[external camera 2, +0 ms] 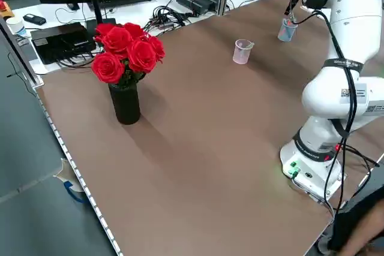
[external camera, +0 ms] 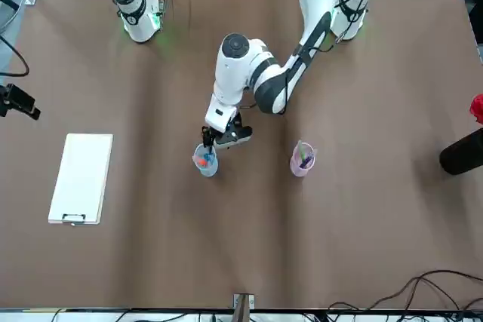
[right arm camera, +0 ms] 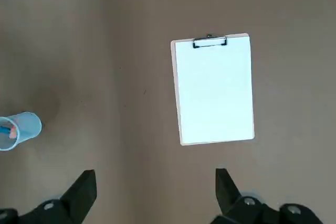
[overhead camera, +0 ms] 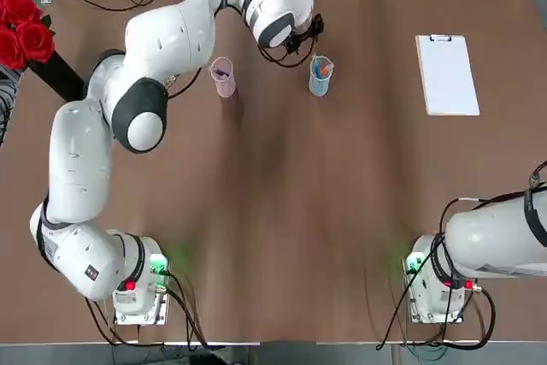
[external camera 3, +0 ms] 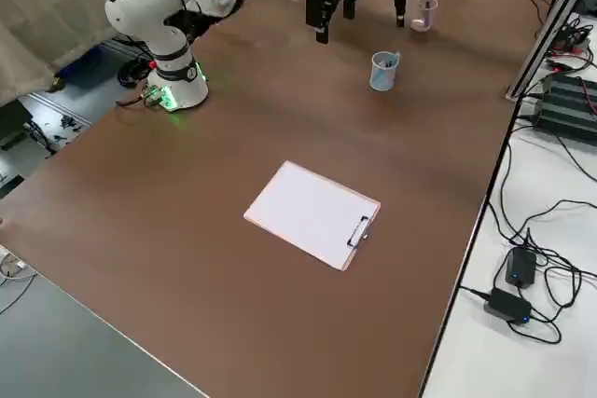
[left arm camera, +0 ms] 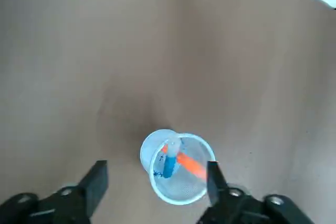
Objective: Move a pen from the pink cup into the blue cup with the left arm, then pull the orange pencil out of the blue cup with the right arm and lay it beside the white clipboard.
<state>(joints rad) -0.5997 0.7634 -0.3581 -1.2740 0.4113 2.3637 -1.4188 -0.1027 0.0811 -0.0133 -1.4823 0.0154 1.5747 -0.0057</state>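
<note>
The left gripper, jaws apart over the blue cup, has presumably released the blue pen, which leans inside, crossing the orange pencil. The white clipboard lies at three o'clock from that cup, the right gripper waiting spread, probably for the pencil; the top view cuts it off
</note>
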